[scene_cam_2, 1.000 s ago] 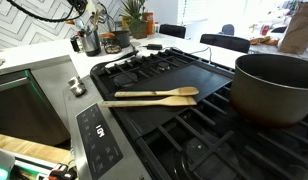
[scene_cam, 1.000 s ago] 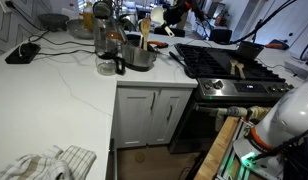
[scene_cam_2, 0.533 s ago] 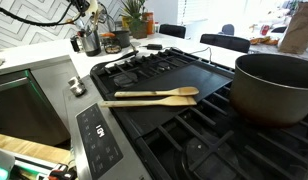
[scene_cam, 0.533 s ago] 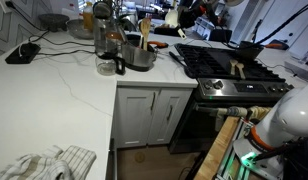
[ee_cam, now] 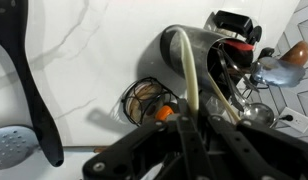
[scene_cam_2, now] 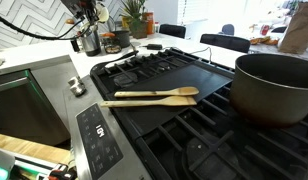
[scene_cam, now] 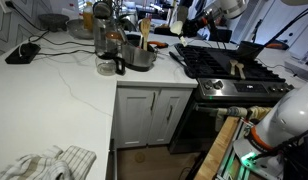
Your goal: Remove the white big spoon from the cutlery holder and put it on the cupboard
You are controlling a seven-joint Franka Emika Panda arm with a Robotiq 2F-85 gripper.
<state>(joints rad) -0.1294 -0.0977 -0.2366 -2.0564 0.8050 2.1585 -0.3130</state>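
In the wrist view the gripper (ee_cam: 194, 138) is clamped on the handle of the white big spoon (ee_cam: 186, 75). The spoon's long axis runs away from the camera, handle end down over the rim of the cutlery holder (ee_cam: 209, 50); whether they touch cannot be told. A glass jug (ee_cam: 144, 100) stands just beside the holder on the cupboard (ee_cam: 89, 45), on its white veined top.

In an exterior view the arm (scene_cam: 226, 8) hangs between holder and stove (scene_cam: 219, 62), farther toward the stove than a second ago. A cloth (scene_cam: 49, 162) lies on the near counter.

In an exterior view a wooden spatula (scene_cam_2: 149, 96) rests on the stove near a dark pot (scene_cam_2: 274, 85), unchanged.
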